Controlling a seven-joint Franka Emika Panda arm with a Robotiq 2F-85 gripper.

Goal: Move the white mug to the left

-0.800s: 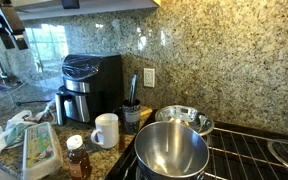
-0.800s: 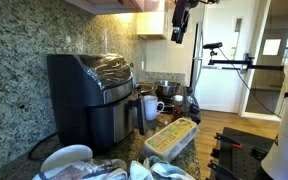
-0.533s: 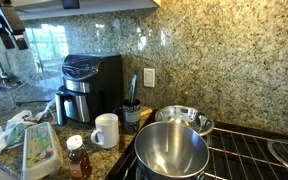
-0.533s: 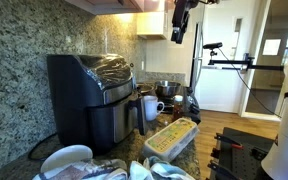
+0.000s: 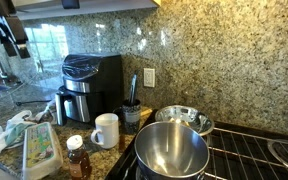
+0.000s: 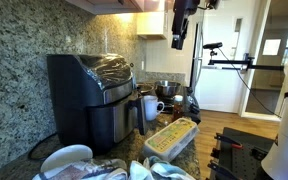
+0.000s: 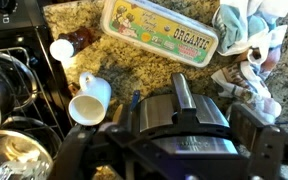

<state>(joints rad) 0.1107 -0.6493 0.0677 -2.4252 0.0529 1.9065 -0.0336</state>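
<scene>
Glossy white mug (image 5: 105, 130), shiny steel bowl (image 5: 171, 150), polished granite wall (image 5: 224, 60)

In an exterior view, the white mug (image 5: 106, 130) stands between the honey bottle (image 5: 77, 157) and the utensil cup (image 5: 131, 117), right of the air fryer (image 5: 72, 105).

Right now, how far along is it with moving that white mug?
Done: nothing that shows. The white mug stands on the counter beside the dark utensil cup, untouched. In hand: the gripper hangs high above the counter, open and empty. Left: come down to the mug, grasp it, carry it to the left and let go.
</scene>
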